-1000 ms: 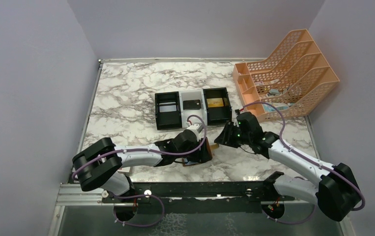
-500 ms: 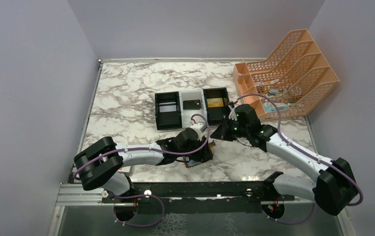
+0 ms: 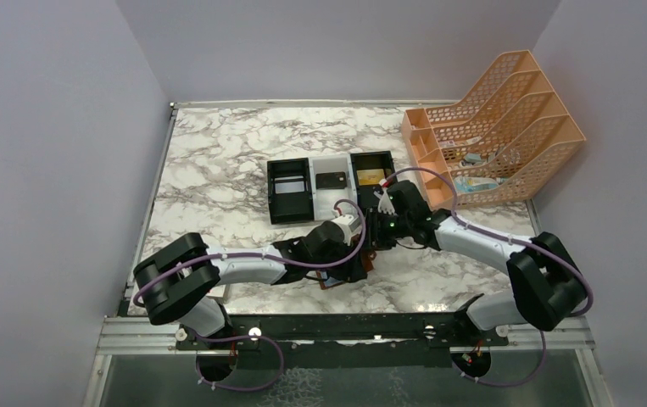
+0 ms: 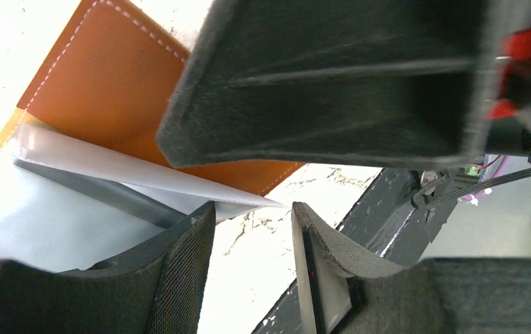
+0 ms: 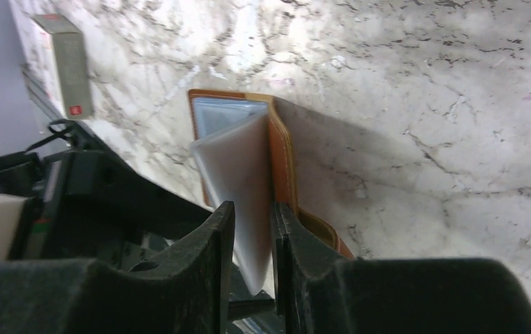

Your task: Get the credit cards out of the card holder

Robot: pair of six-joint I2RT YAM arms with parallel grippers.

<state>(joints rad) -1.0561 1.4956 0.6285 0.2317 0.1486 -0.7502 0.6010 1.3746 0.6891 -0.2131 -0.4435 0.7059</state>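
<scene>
Swung in leftward since the earlier frame, the right hand (image 5: 251,209) now meets the left hand (image 4: 252,216) low in the middle of the table (image 3: 218,170). Between them lies the brown wallet (image 5: 284,156), folded open, at mid-frame in the right wrist view. One pale plastic sleeve stands up from its fold, its long axis running down into the right hand, whose fingers are closing in on its two faces, not yet pinching it. The left hand is spread, one finger over the wallet's pale inside, nothing in its gap. The right hand is nearer, so the pull looks like its job, straight back along the sleeve's length.
</scene>
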